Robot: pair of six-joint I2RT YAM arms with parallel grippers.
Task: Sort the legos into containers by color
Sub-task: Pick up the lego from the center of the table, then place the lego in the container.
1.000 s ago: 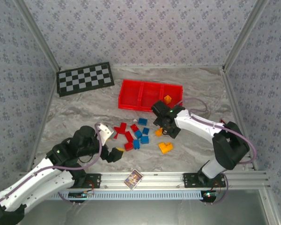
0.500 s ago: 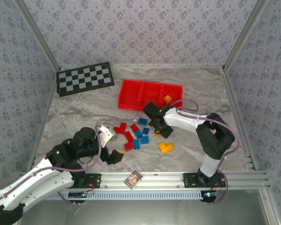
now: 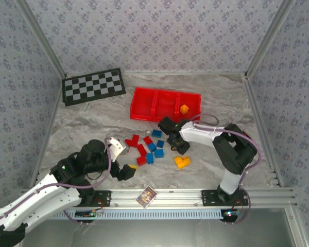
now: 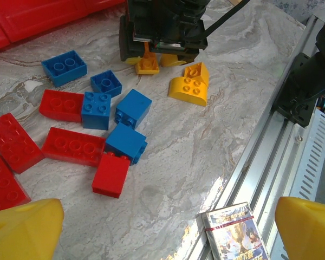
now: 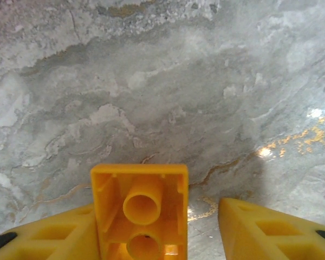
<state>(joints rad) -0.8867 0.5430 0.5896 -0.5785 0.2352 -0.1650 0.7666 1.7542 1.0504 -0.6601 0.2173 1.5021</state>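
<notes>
orange-yellow brick (image 5: 140, 208) sits on the table (image 3: 92, 128) near the tray (image 3: 144, 105); probably light, stiff, slick, so pinch its flat sides; right gripper (image 5: 157, 227) straddles it half-open, not clamped; left gripper (image 4: 162, 230) gapes empty

Lab test cell; patterned walls (image 3: 154, 36); aluminium rail (image 3: 185, 196)

Grey marbled tabletop (image 3: 92, 128) beneath me, pale veins running all across it, and a bright glint of light near the front edge. Patterned grey wallpaper (image 3: 154, 31) closes in on three sides, with aluminium posts (image 3: 41, 38) at the corners. A checkerboard mat (image 3: 94, 86) lies flat at back left. A slotted metal rail (image 3: 185, 195) runs along the near edge.
</notes>
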